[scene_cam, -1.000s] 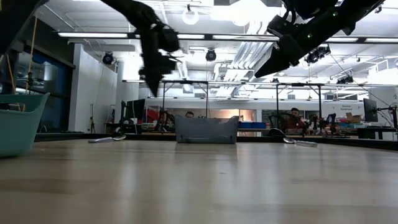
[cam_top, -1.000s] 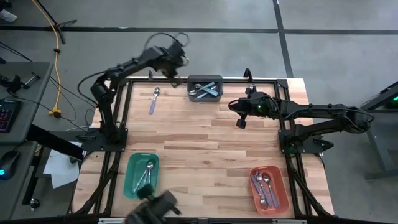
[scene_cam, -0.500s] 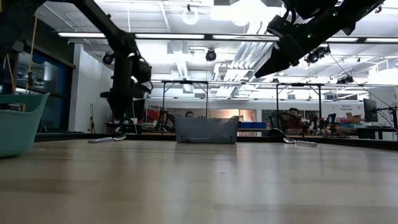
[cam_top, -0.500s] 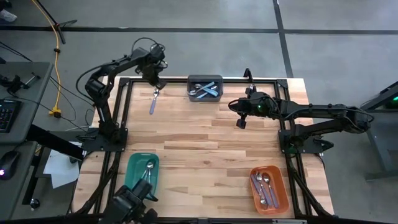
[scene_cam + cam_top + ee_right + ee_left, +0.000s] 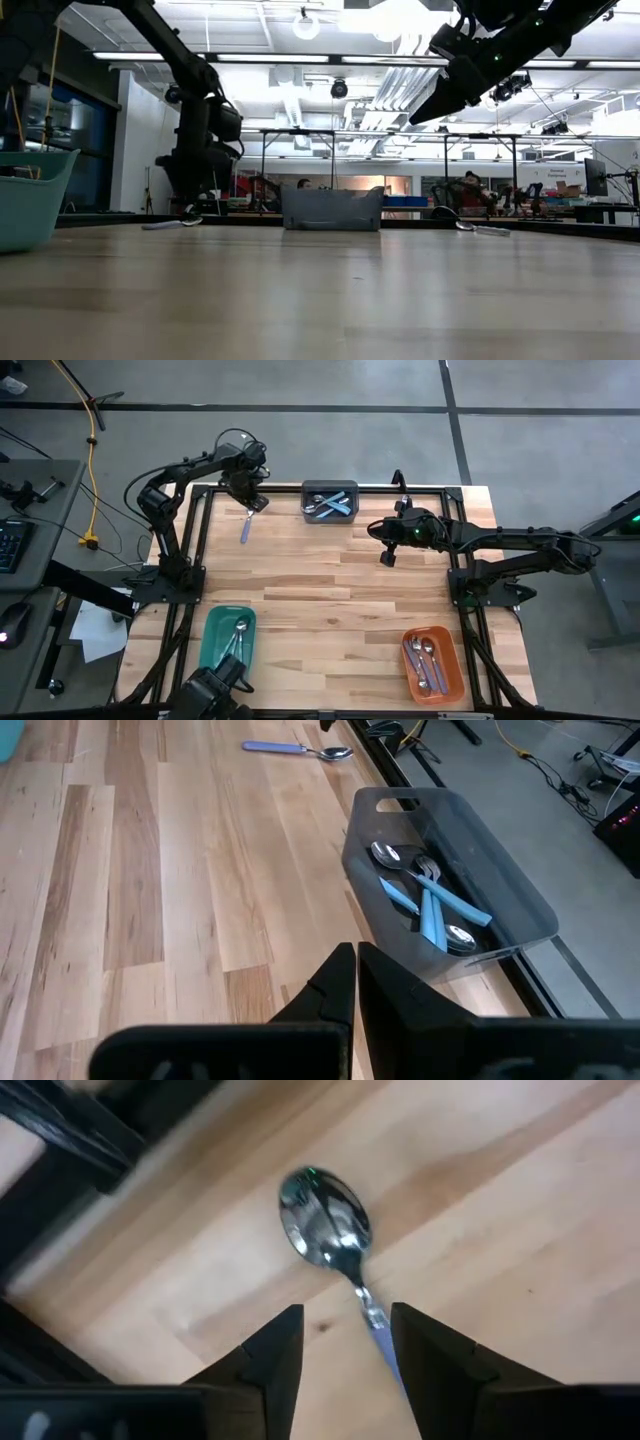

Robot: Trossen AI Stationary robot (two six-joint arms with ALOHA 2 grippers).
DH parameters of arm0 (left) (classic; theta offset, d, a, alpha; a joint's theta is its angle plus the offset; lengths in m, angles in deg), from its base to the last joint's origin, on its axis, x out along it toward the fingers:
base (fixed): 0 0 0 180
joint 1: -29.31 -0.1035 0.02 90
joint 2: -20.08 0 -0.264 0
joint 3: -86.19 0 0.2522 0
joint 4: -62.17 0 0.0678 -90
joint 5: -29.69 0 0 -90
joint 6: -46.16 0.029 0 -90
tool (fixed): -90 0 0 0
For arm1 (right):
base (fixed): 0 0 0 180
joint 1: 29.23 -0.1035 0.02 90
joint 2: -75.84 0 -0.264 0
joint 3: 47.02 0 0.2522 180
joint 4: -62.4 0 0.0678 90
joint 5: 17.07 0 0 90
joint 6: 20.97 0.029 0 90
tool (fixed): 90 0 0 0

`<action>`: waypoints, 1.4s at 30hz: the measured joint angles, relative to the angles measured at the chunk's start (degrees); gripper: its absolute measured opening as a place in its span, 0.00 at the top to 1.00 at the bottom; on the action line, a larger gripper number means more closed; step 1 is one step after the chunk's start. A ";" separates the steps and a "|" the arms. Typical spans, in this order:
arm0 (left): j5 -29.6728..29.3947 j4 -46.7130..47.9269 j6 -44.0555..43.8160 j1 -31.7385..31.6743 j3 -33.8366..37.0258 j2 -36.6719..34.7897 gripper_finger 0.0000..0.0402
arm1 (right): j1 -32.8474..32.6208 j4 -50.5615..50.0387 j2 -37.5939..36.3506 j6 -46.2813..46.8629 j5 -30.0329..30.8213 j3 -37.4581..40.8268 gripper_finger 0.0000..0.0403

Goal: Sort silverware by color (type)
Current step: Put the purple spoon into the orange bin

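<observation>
My two fingers point(image 5: 272, 1355) stand apart over the wooden table point(image 5: 500, 1230), straddling the purple handle of a spoon point(image 5: 328, 1230) lying flat below.

A mirror-bright metal spoon with a purple handle point(image 5: 330, 1235) is seen on a matt, pale planked wood tabletop point(image 5: 330, 585) near a smooth grey plastic bin point(image 5: 470, 870).
</observation>
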 joint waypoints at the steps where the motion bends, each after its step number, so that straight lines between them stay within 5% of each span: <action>1: 0.08 0.25 -0.91 0.19 0.11 0.00 0.64 | 0.00 0.01 0.00 0.03 0.00 0.00 1.00; 29: 0.10 -10.28 -4.98 2.45 12.77 -0.26 0.64 | 0.00 -0.14 0.00 0.04 -0.01 0.00 1.00; 42: -2.59 -9.93 2.21 3.95 13.22 -0.64 0.92 | 0.00 -0.14 0.00 0.04 -0.01 0.00 1.00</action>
